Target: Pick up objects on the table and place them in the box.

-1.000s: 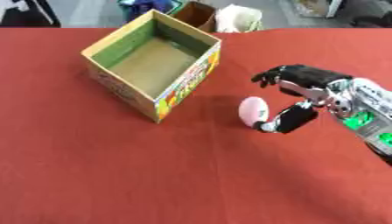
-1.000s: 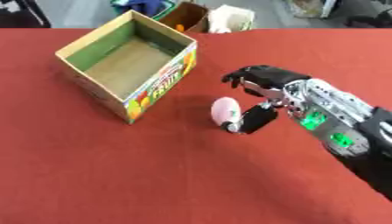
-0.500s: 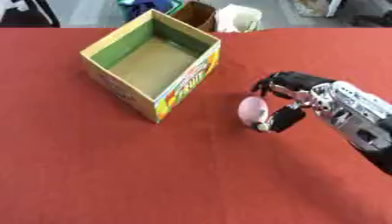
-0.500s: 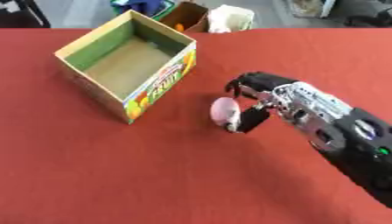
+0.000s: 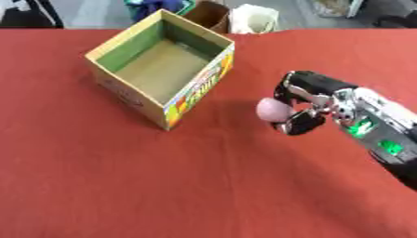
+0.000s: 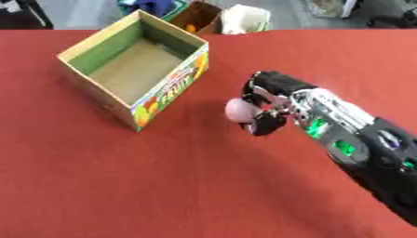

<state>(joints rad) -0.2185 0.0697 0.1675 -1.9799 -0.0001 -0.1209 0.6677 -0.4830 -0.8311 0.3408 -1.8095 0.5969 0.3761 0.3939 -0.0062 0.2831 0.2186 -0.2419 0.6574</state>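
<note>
R hand [image 5: 303, 106] curled on pink obj [image 5: 271, 109], prob egg-shaped, beside box [image 5: 159, 66]

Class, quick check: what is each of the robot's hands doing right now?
Left hand: not in view.
Right hand: fingers curled round the pink egg-shaped object, beside the open cardboard box.

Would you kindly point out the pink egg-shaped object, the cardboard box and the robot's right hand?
pink egg-shaped object [image 5: 270, 109], left eye view, its exposed left side.
cardboard box [image 5: 198, 91], left eye view, printed front wall.
right hand [image 6: 273, 86], right eye view, back of curled fingers.
</note>
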